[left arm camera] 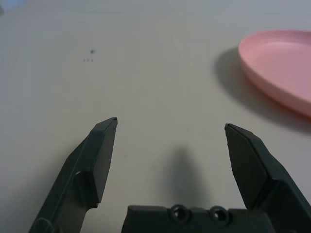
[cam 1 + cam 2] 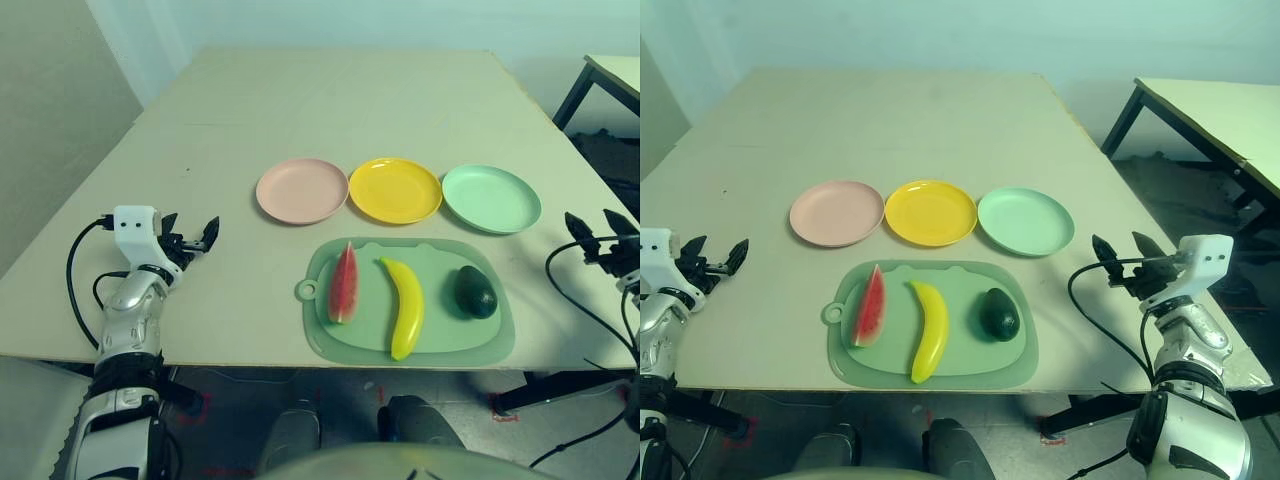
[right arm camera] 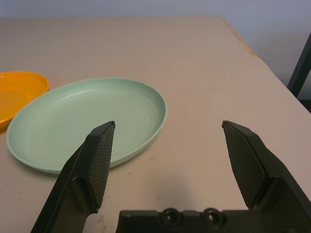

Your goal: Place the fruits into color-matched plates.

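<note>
Between the two grippers' spread fingers lies the large green mat (image 2: 325, 345) on the table (image 2: 330, 110), nearer the robot than the plates. Inward of the left gripper's (image 1: 171, 121) fingers, wide apart with nothing between them, sits the pink plate (image 2: 302, 191), bare. Inward of the right gripper's (image 3: 169, 124) fingers, equally parted around nothing, is the mint plate (image 2: 1026, 221), bare; the bare yellow plate (image 2: 931, 213) sits between both. On the mat, from the left fingers' side to the right's: watermelon wedge (image 2: 343, 285), banana (image 2: 406, 308), avocado (image 2: 475, 292).
</note>
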Available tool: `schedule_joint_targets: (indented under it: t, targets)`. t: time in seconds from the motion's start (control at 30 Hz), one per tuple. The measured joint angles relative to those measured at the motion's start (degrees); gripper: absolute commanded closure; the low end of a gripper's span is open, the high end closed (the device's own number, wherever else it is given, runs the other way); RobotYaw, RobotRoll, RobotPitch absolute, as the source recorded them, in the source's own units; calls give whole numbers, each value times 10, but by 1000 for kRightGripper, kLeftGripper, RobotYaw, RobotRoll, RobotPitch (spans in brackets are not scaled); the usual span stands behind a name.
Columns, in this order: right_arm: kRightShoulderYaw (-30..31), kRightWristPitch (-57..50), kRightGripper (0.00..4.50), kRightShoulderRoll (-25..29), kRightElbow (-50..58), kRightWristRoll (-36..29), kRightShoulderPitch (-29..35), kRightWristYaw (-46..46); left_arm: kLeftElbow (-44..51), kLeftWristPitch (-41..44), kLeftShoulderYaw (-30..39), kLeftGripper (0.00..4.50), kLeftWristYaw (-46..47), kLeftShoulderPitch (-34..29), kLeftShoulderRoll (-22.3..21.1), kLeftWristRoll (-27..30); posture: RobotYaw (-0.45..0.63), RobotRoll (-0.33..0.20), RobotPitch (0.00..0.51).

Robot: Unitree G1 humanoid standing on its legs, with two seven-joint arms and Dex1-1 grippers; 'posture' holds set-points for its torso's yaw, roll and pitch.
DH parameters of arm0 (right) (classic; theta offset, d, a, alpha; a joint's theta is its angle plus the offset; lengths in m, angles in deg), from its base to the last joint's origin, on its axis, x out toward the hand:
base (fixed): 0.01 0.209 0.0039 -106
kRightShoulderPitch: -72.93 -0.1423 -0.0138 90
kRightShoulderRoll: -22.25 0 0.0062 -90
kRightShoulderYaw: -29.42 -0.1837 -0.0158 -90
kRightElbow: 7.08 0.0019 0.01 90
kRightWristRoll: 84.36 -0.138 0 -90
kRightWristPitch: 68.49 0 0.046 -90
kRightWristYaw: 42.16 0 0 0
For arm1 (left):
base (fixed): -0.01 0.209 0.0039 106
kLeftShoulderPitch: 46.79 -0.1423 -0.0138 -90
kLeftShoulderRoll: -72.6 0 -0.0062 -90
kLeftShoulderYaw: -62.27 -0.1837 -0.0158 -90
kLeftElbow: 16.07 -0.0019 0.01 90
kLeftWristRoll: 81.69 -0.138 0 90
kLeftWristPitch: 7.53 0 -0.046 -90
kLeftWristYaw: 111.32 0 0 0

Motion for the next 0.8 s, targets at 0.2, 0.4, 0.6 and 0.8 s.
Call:
schedule_joint_targets:
  t: [0.2, 0.4, 0.6, 0.8]
  targets:
    - [2, 1, 67, 0, -1, 0, -5, 0, -6, -2, 0, 0, -5, 3, 0, 0, -103, 0, 26]
    - [2, 7, 67, -5, 10, -1, 3, 6, -36, -10, 4, 0, -33, 12, -22, 3, -101, 0, 20]
    - [8, 11, 67, -30, 28, -1, 21, 23, -51, -17, 25, 0, -149, 13, -80, 48, -98, 0, 54]
    - [30, -12, 67, -30, 59, 1, 20, 62, 10, 15, 20, 0, -415, -13, -133, 135, -105, 0, 66]
